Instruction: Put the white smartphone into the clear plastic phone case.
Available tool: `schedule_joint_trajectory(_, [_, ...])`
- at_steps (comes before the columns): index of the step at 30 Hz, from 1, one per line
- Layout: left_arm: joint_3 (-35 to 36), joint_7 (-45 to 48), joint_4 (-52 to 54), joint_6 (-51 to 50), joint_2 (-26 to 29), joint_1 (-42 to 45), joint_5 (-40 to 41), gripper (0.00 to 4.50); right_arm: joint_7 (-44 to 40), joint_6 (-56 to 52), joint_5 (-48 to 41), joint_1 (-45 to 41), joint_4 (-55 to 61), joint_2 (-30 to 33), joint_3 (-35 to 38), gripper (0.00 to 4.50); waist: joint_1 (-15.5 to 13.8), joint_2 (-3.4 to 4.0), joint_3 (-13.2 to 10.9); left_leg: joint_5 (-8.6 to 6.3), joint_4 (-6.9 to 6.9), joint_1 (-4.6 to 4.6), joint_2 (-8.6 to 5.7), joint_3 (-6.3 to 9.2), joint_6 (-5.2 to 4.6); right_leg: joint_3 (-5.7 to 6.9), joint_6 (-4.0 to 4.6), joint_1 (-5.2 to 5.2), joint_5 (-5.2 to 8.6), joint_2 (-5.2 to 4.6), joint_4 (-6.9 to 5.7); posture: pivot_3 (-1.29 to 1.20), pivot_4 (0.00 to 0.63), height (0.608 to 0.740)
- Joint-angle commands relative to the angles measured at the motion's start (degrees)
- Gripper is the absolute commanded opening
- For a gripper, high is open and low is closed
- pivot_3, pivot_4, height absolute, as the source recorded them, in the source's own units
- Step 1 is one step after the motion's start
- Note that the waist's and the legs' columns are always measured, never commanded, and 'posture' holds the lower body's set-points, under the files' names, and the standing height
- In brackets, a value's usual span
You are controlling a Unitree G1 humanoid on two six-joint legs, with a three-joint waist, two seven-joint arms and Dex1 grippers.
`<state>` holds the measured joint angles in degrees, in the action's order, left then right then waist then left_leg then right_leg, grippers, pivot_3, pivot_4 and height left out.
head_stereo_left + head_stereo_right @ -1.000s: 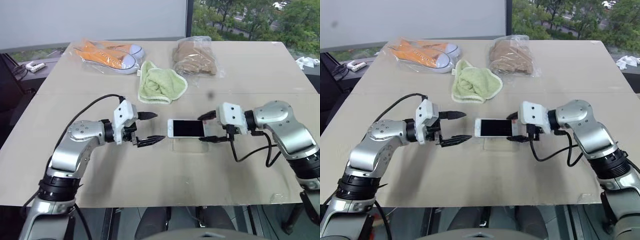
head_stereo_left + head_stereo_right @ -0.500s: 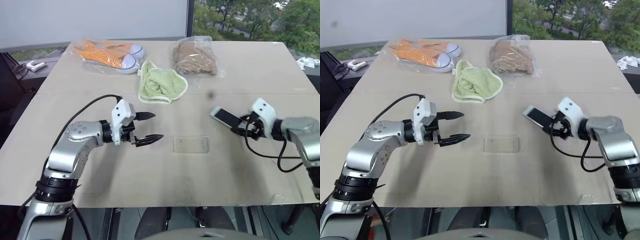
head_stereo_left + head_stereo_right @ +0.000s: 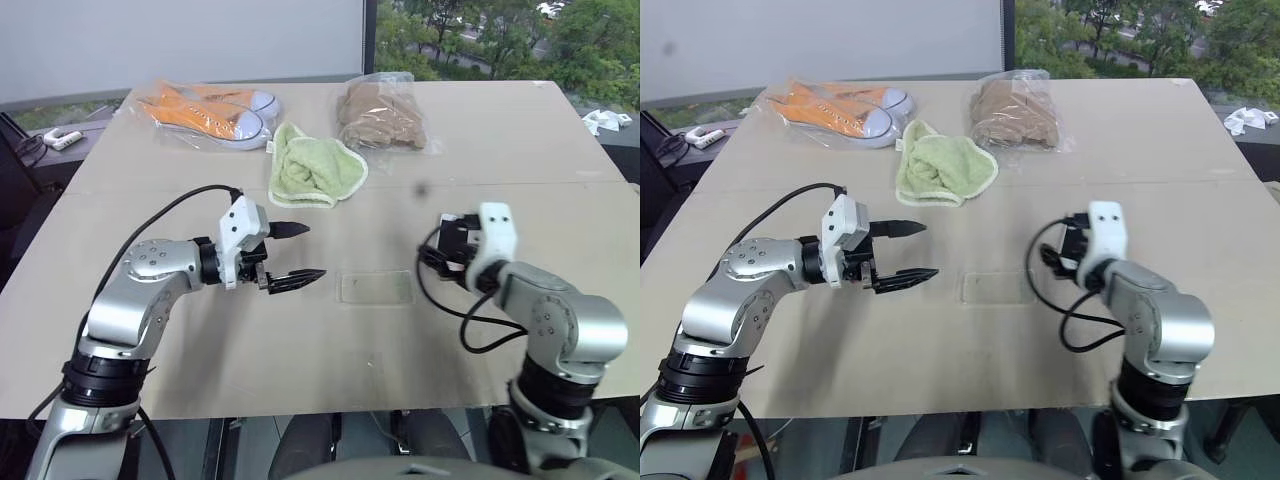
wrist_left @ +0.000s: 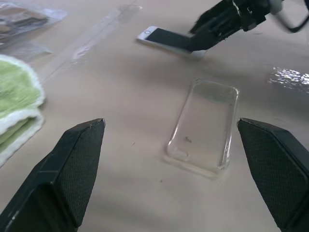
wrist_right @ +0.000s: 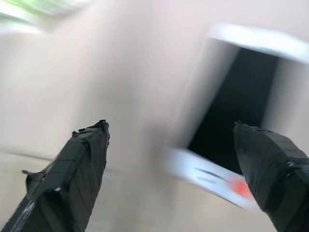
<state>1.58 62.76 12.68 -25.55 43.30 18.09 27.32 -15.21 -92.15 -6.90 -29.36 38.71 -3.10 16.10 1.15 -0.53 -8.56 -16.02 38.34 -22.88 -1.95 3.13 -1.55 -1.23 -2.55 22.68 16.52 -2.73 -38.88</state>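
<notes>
A: Start at the fingers. What are they doing?

B: The left gripper [image 3: 296,252] has its fingers spread wide with nothing between them, hovering well above the worktop [image 3: 300,340] and aimed toward the clear plastic phone case [image 4: 203,126]. The right gripper [image 5: 169,159] also has its fingers apart. In its own wrist view the white smartphone [image 5: 236,121] lies ahead, between the two tips, without either one pressing on it, as far as I can tell.

A: So where is the phone?

B: In the left wrist view it rests on the worktop beyond the case, well apart from it, with the right gripper's fingers at its far end.

A: And the case?

B: Flat on the worktop between the two arms, open side up and empty.

A: Progress, then?

B: Little, I judge. The phone is outside the case and neither gripper has a hold on it. Gripping it, carrying it over, lining it up and pressing it in all remain.
</notes>
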Motion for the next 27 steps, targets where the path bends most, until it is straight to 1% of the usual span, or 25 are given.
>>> schedule_joint_trajectory(1, [0.79, 0.41, 0.44, 0.69, 0.39, 0.84, 0.47, 4.50, -3.84, 1.06, -3.95, -6.40, -2.64, 9.16, 6.07, 4.44, -0.50, 0.00, 0.00, 0.00, 0.02, 0.01, -0.08, 0.06, -0.01, 0.07, 0.00, 0.00, 0.00, -0.06, 0.01, 0.00, 0.150, 0.740])
schedule_joint_trajectory(3, [0.68, 0.36, 0.31, 0.96, 0.20, 0.74, 0.26, 4.50, -14.90, 13.34, -5.88, -5.73, -8.93, 25.77, -0.02, 4.44, -0.92, 0.01, -0.10, -0.02, 0.06, -0.01, -0.34, 0.19, -0.08, 0.24, -0.01, -0.07, 0.00, -0.20, 0.07, 0.00, 0.150, 0.740])
schedule_joint_trajectory(4, [0.58, 0.25, 0.34, 1.05, 0.07, 0.70, 0.16, 4.50, -20.36, 20.94, -6.12, -4.35, -12.22, 32.32, -2.90, 4.44, -1.01, 0.02, -0.10, -0.04, 0.02, -0.01, -0.48, 0.24, -0.16, 0.31, -0.02, -0.08, 0.00, -0.25, 0.08, 0.00, 0.150, 0.740])
schedule_joint_trajectory(5, [0.49, 0.08, 0.37, 1.11, -0.12, 0.70, 0.11, 4.50, -25.62, 31.15, -4.21, -2.48, -16.32, 38.37, -6.51, 4.44, -0.80, -0.01, -0.09, -0.06, 0.03, -0.01, -0.53, 0.25, -0.20, 0.31, -0.03, -0.11, 0.01, -0.37, 0.11, 0.00, 0.150, 0.740])
schedule_joint_trajectory(6, [0.38, -0.06, 0.38, 1.19, -0.30, 0.70, 0.04, 4.50, -29.76, 41.88, -1.44, -1.01, -20.87, 43.55, -10.20, 4.44, -0.41, -0.04, -0.07, -0.06, -0.02, -0.01, -0.52, 0.22, -0.20, 0.30, -0.05, -0.10, 0.02, -0.39, 0.18, 0.00, 0.150, 0.740])
schedule_joint_trajectory(7, [0.29, -0.23, 0.50, 1.27, -0.45, 0.64, -0.04, 4.50, -32.92, 54.94, 2.98, -0.01, -26.78, 48.77, -14.77, 4.44, -0.19, -0.07, -0.07, -0.06, -0.04, 0.00, -0.47, 0.19, -0.20, 0.30, -0.08, -0.18, 0.04, -0.37, 0.21, 0.00, 0.150, 0.740])
schedule_joint_trajectory(8, [0.27, -0.40, 0.63, 1.32, -0.61, 0.62, -0.08, 4.50, -34.22, 66.57, 7.99, -0.26, -33.62, 53.06, -19.45, 4.44, 0.17, -0.08, -0.08, -0.06, -0.04, 0.01, -0.41, 0.16, -0.20, 0.30, -0.09, -0.18, 0.05, -0.31, 0.23, 0.00, 0.150, 0.740])
schedule_joint_trajectory(10, [0.44, -0.68, 0.88, 1.34, -0.76, 0.53, -0.08, 4.50, -35.70, 83.91, 14.48, -2.40, -44.20, 57.38, -26.09, 4.44, 1.08, -0.10, -0.09, -0.06, -0.05, 0.06, -0.31, -0.06, -0.20, 0.25, -0.10, -0.16, 0.05, -0.26, 0.18, 0.00, 0.150, 0.740])
schedule_joint_trajectory(12, [0.70, -1.02, 1.13, 1.24, -0.79, 0.36, 0.00, 4.50, -37.12, 95.63, 19.02, -5.69, -52.30, 58.49, -31.15, 4.44, 1.79, -0.11, -0.11, -0.06, -0.01, 0.13, -0.25, -0.26, -0.20, 0.11, -0.10, -0.13, 0.05, -0.24, 0.09, 0.00, 0.150, 0.740])
schedule_joint_trajectory(13, [0.82, -1.11, 1.29, 1.25, -0.74, 0.15, 0.01, 4.50, -36.90, 102.70, 21.84, -8.01, -56.50, 58.29, -33.80, 4.44, 2.19, -0.11, -0.11, -0.06, -0.01, 0.16, -0.17, -0.37, -0.20, 0.00, -0.09, -0.09, 0.05, -0.20, 0.05, 0.00, 0.150, 0.740])
schedule_joint_trajectory(14, [0.89, -1.22, 1.43, 1.25, -0.71, -0.01, -0.01, 4.50, -36.31, 107.09, 24.21, -10.15, -59.82, 57.72, -35.67, 4.44, 2.70, -0.12, -0.12, -0.06, 0.00, 0.19, -0.12, -0.40, -0.20, -0.03, -0.09, -0.10, 0.04, -0.17, 0.04, 0.00, 0.150, 0.740])
schedule_joint_trajectory(16, [0.99, -1.36, 1.62, 1.23, -0.65, -0.20, 0.00, 4.50, -35.24, 114.05, 27.88, -14.25, -65.46, 56.38, -38.51, 4.44, 2.88, -0.12, -0.12, -0.06, 0.01, 0.23, -0.01, -0.47, -0.19, -0.14, -0.08, -0.09, 0.04, -0.08, 0.01, 0.00, 0.150, 0.740])
schedule_joint_trajectory(18, [1.10, -1.58, 1.76, 1.21, -0.66, -0.30, 0.05, 4.50, -34.46, 117.94, 29.64, -18.23, -69.18, 53.66, -39.98, 4.44, 2.88, -0.15, -0.15, -0.06, 0.02, 0.24, 0.04, -0.47, -0.18, -0.21, -0.08, -0.08, 0.03, -0.04, 0.03, 0.00, 0.150, 0.740])
schedule_joint_trajectory(20, [1.18, -1.86, 1.94, 1.22, -0.66, -0.46, 0.08, 4.50, -34.74, 117.93, 27.97, -20.29, -71.40, 50.26, -39.20, 4.44, 2.82, -0.20, -0.16, -0.06, 0.03, 0.23, 0.05, -0.46, -0.17, -0.31, -0.08, -0.07, 0.03, -0.04, 0.04, 0.00, 0.150, 0.740])
schedule_joint_trajectory(22, [1.36, -2.21, 2.30, 1.21, -0.66, -0.85, 0.16, 4.50, -33.87, 118.62, 28.25, -21.51, -73.48, 48.74, -38.56, 4.44, 2.46, -0.22, -0.16, -0.07, 0.02, 0.19, 0.06, -0.41, -0.16, -0.32, -0.07, -0.06, 0.03, -0.05, 0.05, 0.00, 0.150, 0.740])
schedule_joint_trajectory(25, [1.83, -2.74, 2.76, 1.19, -0.62, -1.56, 0.30, 4.50, -36.08, 109.81, 20.49, -21.32, -73.81, 44.05, -33.31, 4.44, 1.15, -0.22, -0.17, -0.07, 0.02, 0.06, 0.03, -0.35, -0.15, -0.24, -0.07, 0.02, 0.03, -0.12, 0.08, 0.00, 0.150, 0.740])
schedule_joint_trajectory(27, [1.89, -2.97, 2.84, 1.33, -0.56, -1.85, 0.28, 4.50, -37.37, 104.67, 16.70, -21.34, -72.91, 40.98, -31.16, 4.44, 0.84, -0.22, -0.17, -0.07, 0.03, 0.01, 0.02, -0.31, -0.15, -0.20, -0.07, 0.02, 0.03, -0.15, 0.12, 0.00, 0.150, 0.740])
